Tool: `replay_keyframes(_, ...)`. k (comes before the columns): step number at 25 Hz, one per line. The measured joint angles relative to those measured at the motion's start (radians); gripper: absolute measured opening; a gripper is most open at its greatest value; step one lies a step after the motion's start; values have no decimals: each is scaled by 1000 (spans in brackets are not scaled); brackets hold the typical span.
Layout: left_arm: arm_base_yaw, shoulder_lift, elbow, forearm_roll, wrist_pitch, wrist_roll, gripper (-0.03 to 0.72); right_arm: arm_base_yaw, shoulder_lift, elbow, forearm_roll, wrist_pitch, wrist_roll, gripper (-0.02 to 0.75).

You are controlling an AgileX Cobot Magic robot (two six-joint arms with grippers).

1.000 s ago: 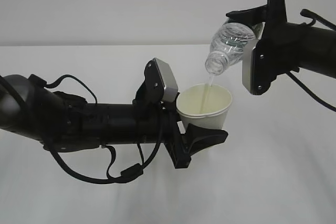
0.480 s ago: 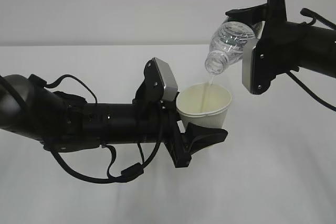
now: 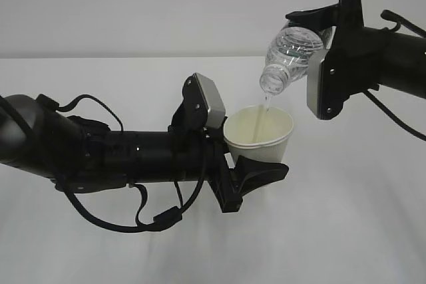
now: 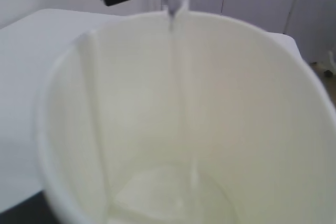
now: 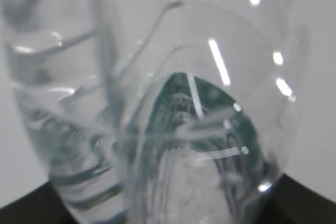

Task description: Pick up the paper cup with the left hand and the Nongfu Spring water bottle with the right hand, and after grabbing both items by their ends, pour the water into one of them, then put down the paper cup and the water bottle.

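Note:
The white paper cup (image 3: 261,132) is held upright above the table, with my left gripper (image 3: 263,157) shut on its lower part. One black finger (image 3: 266,172) wraps its front. Above and to the right, the Nongfu Spring water bottle (image 3: 290,56) is tilted mouth-down, with my right gripper (image 3: 314,30) shut on its base end. A thin stream of water (image 3: 265,106) falls from its mouth into the cup. In the left wrist view the cup's cream inside (image 4: 247,108) fills the frame, the stream (image 4: 181,82) runs down, and water pools at the bottom (image 4: 163,195). The right wrist view shows mostly the clear ribbed bottle (image 5: 173,129).
The white table (image 3: 346,231) spreads below both arms, with a pale wall behind. The left arm (image 3: 120,157) with its cables stretches low across the left half. The right arm (image 3: 393,58) comes in high from the right edge.
Neither arm has moved. The water keeps running from the bottle into the cup.

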Motion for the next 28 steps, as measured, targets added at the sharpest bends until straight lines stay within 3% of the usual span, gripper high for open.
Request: replay_keyframes(28,0,0,0,0,10,0,451,0,0,0,-2,-7,-8,466)
